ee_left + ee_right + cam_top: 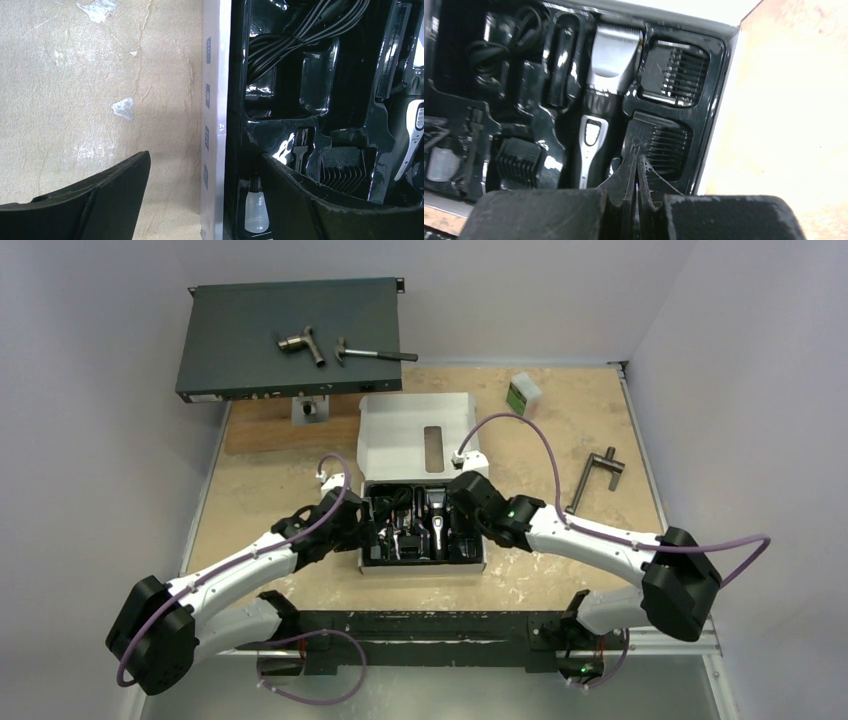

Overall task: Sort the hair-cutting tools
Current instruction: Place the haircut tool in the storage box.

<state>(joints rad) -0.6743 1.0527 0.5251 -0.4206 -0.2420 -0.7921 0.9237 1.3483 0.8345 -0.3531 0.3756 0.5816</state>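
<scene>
A white box [372,566] holds a black moulded tray [549,145] with the black-and-silver hair clipper [436,515] in its middle slot, seen close in the right wrist view [610,70]. Black comb attachments [678,72] sit in slots beside it; one also shows in the left wrist view [345,167]. My left gripper [205,170] is open and straddles the box's left wall [216,125], one finger over the table, one inside the tray. My right gripper [636,162] is shut and empty, its tips just above a comb attachment [669,145] to the right of the clipper.
A coiled black cable [499,45] and a small clear bottle [256,210] lie in the tray. The box lid [395,430] stands open behind. A dark rack unit [250,350] at back left carries a hammer [375,355] and pipe fitting [300,343]. A T-shaped handle [595,475] lies right.
</scene>
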